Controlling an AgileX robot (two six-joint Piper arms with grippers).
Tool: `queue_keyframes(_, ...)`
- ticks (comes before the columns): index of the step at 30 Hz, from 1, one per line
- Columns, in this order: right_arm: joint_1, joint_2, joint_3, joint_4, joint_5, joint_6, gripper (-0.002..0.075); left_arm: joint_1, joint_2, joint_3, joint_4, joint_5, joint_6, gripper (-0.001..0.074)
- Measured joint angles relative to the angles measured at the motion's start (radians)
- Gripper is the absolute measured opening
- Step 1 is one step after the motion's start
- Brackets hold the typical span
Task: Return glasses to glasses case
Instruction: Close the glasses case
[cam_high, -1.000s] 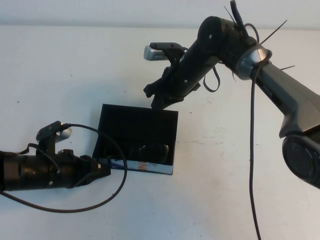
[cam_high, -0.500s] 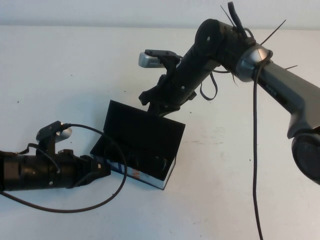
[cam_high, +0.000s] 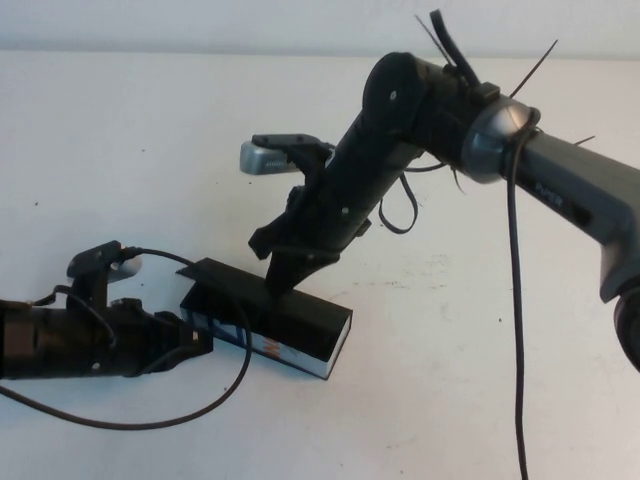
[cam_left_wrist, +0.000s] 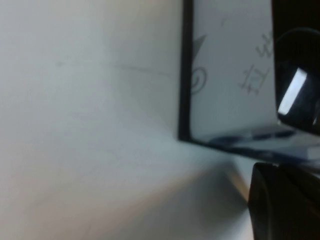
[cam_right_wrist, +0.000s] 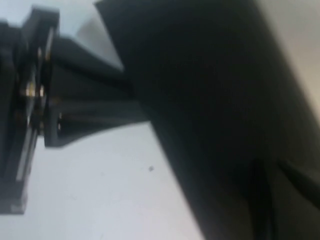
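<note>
The glasses case (cam_high: 300, 328) lies at the table's middle, its black flap lid (cam_high: 235, 284) folded almost flat onto it. Its white printed edge (cam_high: 262, 343) faces the front and shows at the right of the left wrist view (cam_left_wrist: 230, 75). My right gripper (cam_high: 277, 287) is shut, with its tip pressed down on the lid. The black lid fills the right wrist view (cam_right_wrist: 210, 100). My left gripper (cam_high: 195, 338) is shut and empty at the case's left end, and one dark finger (cam_left_wrist: 285, 205) shows under the white edge. The glasses inside the case show in the left wrist view.
The white table (cam_high: 120, 150) runs back to a pale wall. A black cable (cam_high: 180, 410) loops over the table in front of the left arm. Another cable (cam_high: 515, 330) hangs from the right arm at the right.
My right gripper has moved down and left, pushing the upright lid over until it lies nearly shut. The case has turned a little clockwise. The glasses have gone out of sight in the high view. The left arm has barely moved.
</note>
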Motion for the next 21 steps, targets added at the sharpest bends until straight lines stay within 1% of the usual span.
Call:
queue_keyframes(4, 0.036, 0.0, 0.036, 0.0, 0.0, -0.002, -0.0008, 0.0, -0.079, 0.008, 0.133, -0.105, -0.133, -0.0004)
queue_keyframes(7, 0.046, 0.0, 0.05, -0.013, 0.0, -0.003, -0.0008, 0.0, -0.183, 0.043, 0.212, -0.173, -0.208, -0.0004)
queue_keyframes(13, 0.046, 0.006, 0.05, -0.04, -0.002, -0.003, -0.0008, 0.0, -0.474, 0.123, 0.252, -0.204, -0.272, -0.0004)
queue_keyframes(21, 0.046, 0.014, 0.05, -0.042, -0.002, -0.003, -0.0008, 0.0, -0.857, 0.166, 0.276, -0.209, -0.306, -0.0004)
